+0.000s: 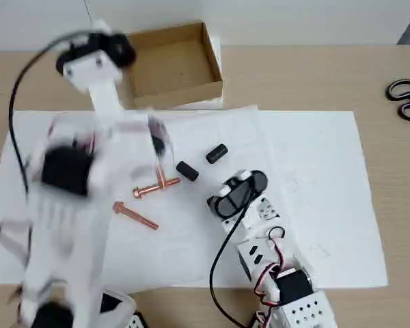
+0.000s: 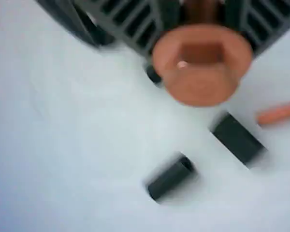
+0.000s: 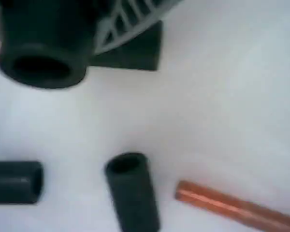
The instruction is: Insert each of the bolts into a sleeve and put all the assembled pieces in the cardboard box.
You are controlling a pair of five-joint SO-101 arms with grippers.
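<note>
Find a wooden table (image 1: 314,75) under a wide white paper sheet (image 1: 314,178). Note the left arm (image 1: 75,178), blurred, over the sheet's left part, and the right arm (image 1: 273,266) at the near edge, right of centre. Record the cardboard box (image 1: 174,68), open-topped, at the sheet's far edge. Log scissors (image 1: 406,99) on bare table at the far right, well apart from all else.

See the left pincer (image 2: 200,19) clamped on the held bolt (image 2: 200,63), flanged hex head facing the wrist camera, above the sheet. See the right pincer (image 1: 237,191) near the sheet's middle, clamped on the held sleeve (image 3: 41,63), open bore facing its wrist camera.

Count two more bolts lying flat beside the left arm: first loose bolt (image 1: 157,186) and, closer to the near edge, second loose bolt (image 1: 135,215), both apart from either pincer. Count three more sleeves lying on their sides: first loose sleeve (image 1: 186,171), just beside the first loose bolt, second loose sleeve (image 1: 217,153), near the right pincer, and third loose sleeve, partly hidden by the right pincer. Place all five loose pieces on the sheet, outside the cardboard box.
</note>
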